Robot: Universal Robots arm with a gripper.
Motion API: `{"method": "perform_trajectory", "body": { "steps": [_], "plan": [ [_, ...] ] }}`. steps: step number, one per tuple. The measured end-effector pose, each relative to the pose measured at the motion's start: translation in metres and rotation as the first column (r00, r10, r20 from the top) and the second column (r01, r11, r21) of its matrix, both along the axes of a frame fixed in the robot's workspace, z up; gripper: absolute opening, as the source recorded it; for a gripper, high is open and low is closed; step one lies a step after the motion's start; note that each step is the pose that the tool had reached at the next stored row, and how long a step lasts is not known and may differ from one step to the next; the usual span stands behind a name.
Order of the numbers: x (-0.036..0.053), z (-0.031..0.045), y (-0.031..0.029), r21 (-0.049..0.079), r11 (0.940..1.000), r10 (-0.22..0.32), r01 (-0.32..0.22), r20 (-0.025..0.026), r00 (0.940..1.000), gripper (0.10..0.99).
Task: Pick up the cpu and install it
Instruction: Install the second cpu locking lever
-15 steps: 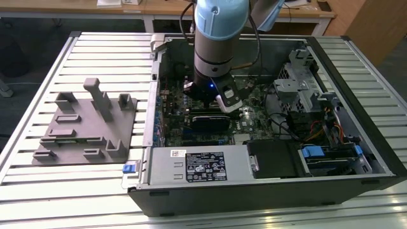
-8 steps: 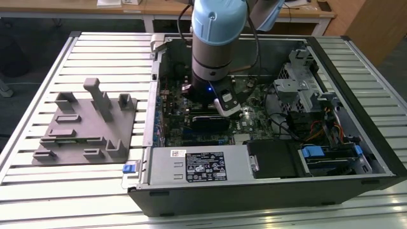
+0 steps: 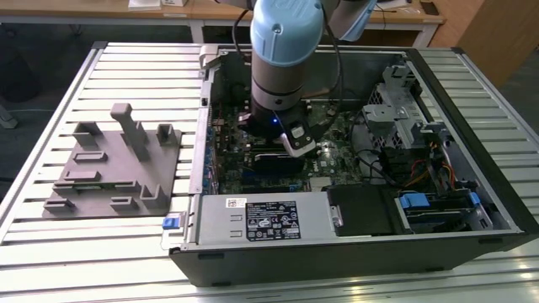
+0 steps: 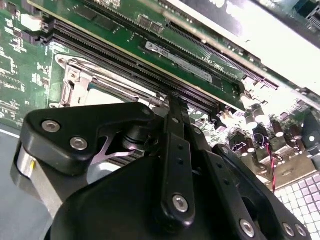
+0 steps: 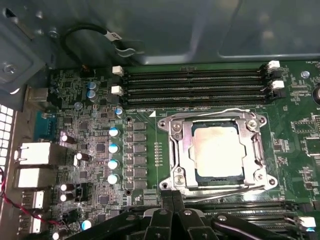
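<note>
Hanging low inside the open computer case (image 3: 354,189), the gripper (image 5: 172,200) is just above the motherboard (image 5: 95,130), near the middle of the board as the exterior view shows it. The cpu (image 5: 218,149) already lies in the socket (image 5: 217,150), with the metal frame of the socket closed around its pale silver top, so by my judgement the installing is done or almost done. In the first wrist view the two fingertips (image 5: 167,197) stand pressed together with no gap between them, and nothing is held between them; the gripper is closed and empty. The tips are just beside the outer edge of the socket frame, at the side where the thin wire lever (image 5: 225,186) runs along the frame, and the cpu lies a little further in from them, flat, square, its sides parallel with the long memory slots (image 5: 195,85) at the far side of the socket. In the second wrist view the black body of the gripper (image 4: 175,165) covers much of the socket (image 4: 85,85), and only a corner of its frame is seen. On the slatted table outside the case, toward the exterior view's left, the grey tray (image 3: 110,170) stands well apart from the arm.
</note>
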State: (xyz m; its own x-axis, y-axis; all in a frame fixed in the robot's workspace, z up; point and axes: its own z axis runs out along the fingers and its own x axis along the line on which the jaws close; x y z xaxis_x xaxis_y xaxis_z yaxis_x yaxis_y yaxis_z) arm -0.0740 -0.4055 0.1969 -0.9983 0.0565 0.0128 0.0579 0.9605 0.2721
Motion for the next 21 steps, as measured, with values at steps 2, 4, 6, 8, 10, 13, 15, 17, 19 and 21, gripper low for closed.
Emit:
{"method": "perform_trajectory", "body": {
  "steps": [2,4,6,8,10,13,15,17,19,21],
  "plan": [
    [-0.001,-0.0008,0.0,0.007,1.0,0.0,0.0,0.0,1.0,0.106],
    [-0.0012,-0.0018,0.0,0.017,0.9999,0.0,0.0,0.0,1.0,0.106],
    [-0.0012,-0.0029,0.0,0.026,0.9997,0.0,0.0,0.0,1.0,0.106],
    [-0.0014,-0.004,0.0,0.034,0.9994,0.0,0.0,0.0001,1.0,0.106],
    [-0.0016,-0.0051,0.0002,0.038,0.9993,0.0,0.0,0.0001,1.0,0.106],
    [-0.0023,-0.006,0.0009,0.041,0.9992,0.0,0.0,0.0001,1.0,0.106],
    [-0.0031,-0.0067,0.0017,0.042,0.9991,0.0,0.0,0.0001,1.0,0.106],
    [-0.004,-0.0071,0.0028,0.043,0.9991,0.0,0.0,0.0,1.0,0.106],
    [-0.0055,-0.0075,0.0046,0.044,0.999,0.0,0.0,0.0,1.0,0.106],
    [-0.0064,-0.0079,0.0065,0.044,0.999,0.0,0.0,0.0001,1.0,0.106]
  ]
}}
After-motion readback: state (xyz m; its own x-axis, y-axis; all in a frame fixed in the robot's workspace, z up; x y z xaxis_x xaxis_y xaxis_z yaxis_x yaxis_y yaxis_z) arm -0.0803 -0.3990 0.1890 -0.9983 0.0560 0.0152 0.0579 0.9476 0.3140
